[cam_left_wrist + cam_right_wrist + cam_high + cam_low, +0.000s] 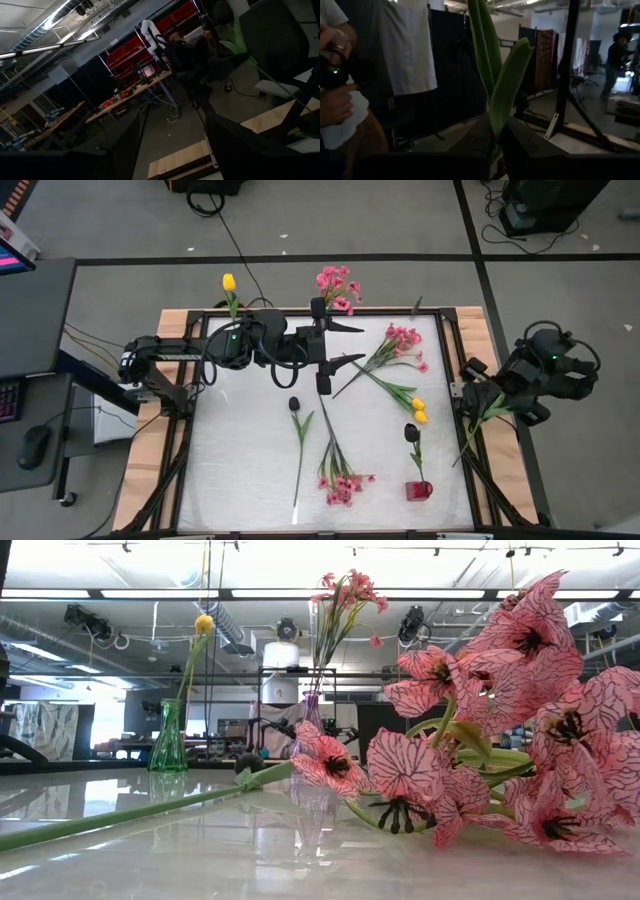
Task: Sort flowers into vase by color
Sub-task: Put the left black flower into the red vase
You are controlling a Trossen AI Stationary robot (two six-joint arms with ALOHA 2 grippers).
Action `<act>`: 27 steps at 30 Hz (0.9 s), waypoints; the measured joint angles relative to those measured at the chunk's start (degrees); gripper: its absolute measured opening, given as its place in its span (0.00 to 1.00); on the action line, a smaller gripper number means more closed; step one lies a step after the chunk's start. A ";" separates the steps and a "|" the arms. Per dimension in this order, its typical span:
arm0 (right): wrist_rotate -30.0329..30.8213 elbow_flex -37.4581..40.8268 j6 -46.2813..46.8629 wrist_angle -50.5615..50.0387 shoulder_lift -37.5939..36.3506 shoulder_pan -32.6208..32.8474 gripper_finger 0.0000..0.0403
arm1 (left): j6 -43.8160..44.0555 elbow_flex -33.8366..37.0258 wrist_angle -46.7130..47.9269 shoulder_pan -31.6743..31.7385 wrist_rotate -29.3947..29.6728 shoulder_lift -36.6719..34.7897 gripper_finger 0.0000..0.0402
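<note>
- Closest to the low camera we see a spray of pink blossoms (500, 740) lying on the bench (240, 470), its green stem running off across the white surface.
- We find a second pink spray (400, 345) further back, beside yellow tulips (418, 410) whose stems cross it.
- We note a dark tulip (295, 406) lying near the middle, and another dark tulip (411, 432) standing in a small red vase (419, 490) near the front right.
- We see one yellow tulip in a green vase (168, 740) and pink blossoms in a clear purple vase (312, 715), both at the back edge.
- Our left gripper (335, 343) hangs over the back middle of the bench with its fingers spread wide and nothing between them.
- Our right gripper (495, 137) sits off the right edge, clamped on a green flower stem with leaves (495, 65); we cannot tell its bloom colour.
- We also see a person (340, 90) standing beyond the bench in the right wrist view.
</note>
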State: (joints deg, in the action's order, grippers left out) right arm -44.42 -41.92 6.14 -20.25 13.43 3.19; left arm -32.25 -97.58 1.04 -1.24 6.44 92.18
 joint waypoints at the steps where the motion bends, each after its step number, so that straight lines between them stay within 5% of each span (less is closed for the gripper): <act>1: 0.02 0.57 0.15 0.34 0.00 0.31 0.11 | -0.02 0.00 0.00 0.01 0.00 0.00 0.58; 18: 6.11 13.09 5.76 18.83 0.00 7.34 0.11 | -0.01 0.00 0.02 0.00 0.00 0.00 0.58; 27: 12.36 16.73 5.86 20.65 0.04 13.43 0.11 | -0.02 0.00 0.00 -0.01 0.00 0.00 0.58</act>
State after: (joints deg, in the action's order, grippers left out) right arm -32.07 -25.19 12.00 0.41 13.47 16.62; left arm -32.27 -97.58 1.04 -1.25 6.44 92.18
